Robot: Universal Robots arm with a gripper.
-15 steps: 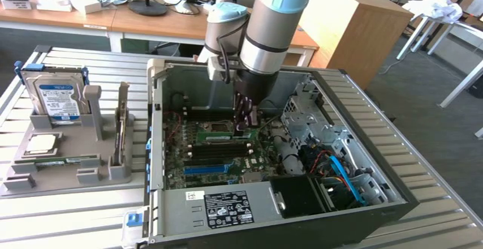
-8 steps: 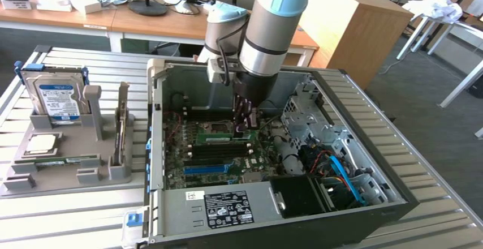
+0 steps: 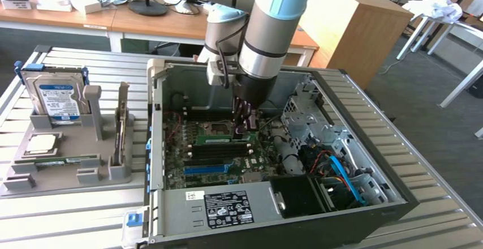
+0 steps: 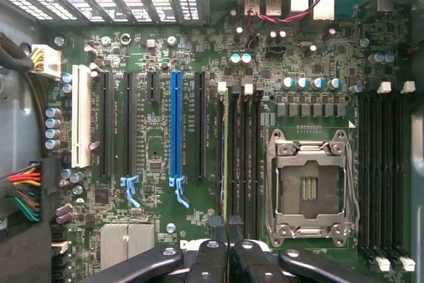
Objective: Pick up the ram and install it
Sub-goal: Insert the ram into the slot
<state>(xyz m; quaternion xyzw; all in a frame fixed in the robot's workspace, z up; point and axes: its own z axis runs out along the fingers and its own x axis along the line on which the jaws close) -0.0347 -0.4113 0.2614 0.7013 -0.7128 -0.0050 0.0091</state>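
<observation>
Black gripper [image 4: 226,225] pinches the thin green ram [image 4: 225,150], upright on the flat motherboard [image 4: 199,51].

I see gripper [image 4: 225,225] pinched shut on ram [image 4: 225,157], ram edge-on, aligned along black memory slots [image 4: 246,157], beside empty processor socket [image 4: 310,187].

The exterior view looks down obliquely into the open computer case [image 3: 192,87]; the wrist view sits close above the motherboard [image 4: 159,51] both share.
</observation>
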